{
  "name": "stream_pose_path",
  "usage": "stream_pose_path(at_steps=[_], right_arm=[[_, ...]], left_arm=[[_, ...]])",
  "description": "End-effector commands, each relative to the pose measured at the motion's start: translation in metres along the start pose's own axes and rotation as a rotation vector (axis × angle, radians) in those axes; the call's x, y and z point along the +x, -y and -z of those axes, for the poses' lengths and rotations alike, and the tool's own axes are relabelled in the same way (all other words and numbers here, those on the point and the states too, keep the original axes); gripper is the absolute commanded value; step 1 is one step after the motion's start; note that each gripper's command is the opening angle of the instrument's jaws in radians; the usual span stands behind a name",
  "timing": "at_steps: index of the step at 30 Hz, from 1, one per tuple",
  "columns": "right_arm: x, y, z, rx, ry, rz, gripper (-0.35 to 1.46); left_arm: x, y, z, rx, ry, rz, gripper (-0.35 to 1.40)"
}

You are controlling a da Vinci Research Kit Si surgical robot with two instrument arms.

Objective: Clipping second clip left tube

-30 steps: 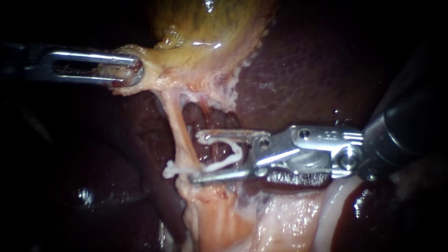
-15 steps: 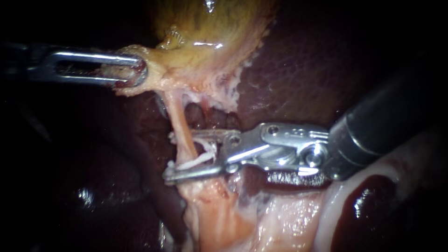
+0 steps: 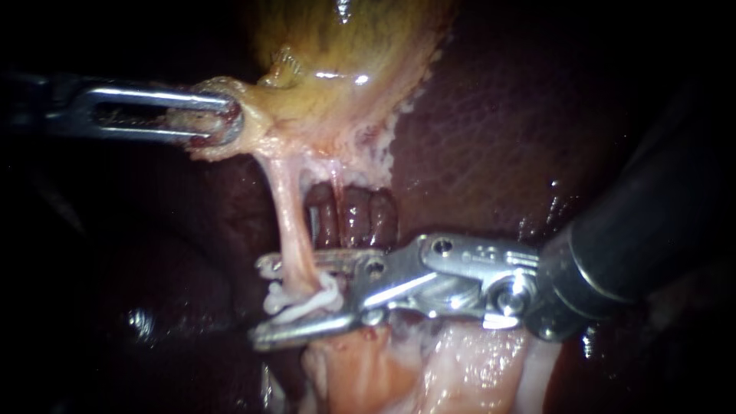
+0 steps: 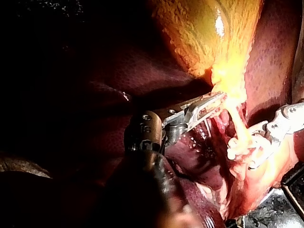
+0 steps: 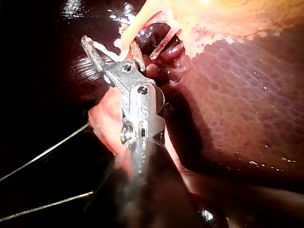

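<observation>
right instrument [image 3: 262,300]: shiny bare metal | clip [image 3: 303,307]: matt white plastic | liver [image 3: 491,130]: wet, glossy | gallbladder [image 3: 345,61]: glistening

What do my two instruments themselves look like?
The left instrument has bright metal jaws, long and slender with a slot down the middle, on a dark shaft. The right instrument has shiny steel jaws, a pinned hinge block and a thick black shaft.

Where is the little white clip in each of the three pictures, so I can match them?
Endoscope view: the white clip is low, left of centre, around the pale tube, at the right instrument's tip.
Left wrist view: the clip is ahead of the left instrument, on the tube, at the other instrument's tip.
Right wrist view: the clip is at its own instrument's tip, on the tube.
Shared landmark: that tube, running from the yellow gallbladder.
</observation>
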Motion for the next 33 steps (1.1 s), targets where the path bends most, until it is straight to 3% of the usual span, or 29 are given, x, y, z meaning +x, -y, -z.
stream_pose_path(at_steps=[1, 17, 24, 33], right_arm=[[-0.0001, -0.0001, 0.0, 0.0, 0.002, 0.001, 0.48], [-0.0009, -0.001, 0.0014, 0.014, 0.004, -0.027, 0.18], [-0.0009, -0.001, 0.0016, 0.042, 0.011, -0.02, -0.19], [-0.0009, -0.0011, 0.0017, 0.044, 0.011, -0.02, -0.35]], left_arm=[[0.0001, -0.0001, 0.0, -0.002, 0.001, 0.0, -0.35], [0.0001, -0.0001, 0.0, -0.001, 0.0, 0.0, -0.35], [0.0, -0.0001, 0.0, -0.001, 0.0, -0.006, -0.35], [0.0001, -0.0001, 0.0, -0.001, 0.0, -0.006, -0.35]])
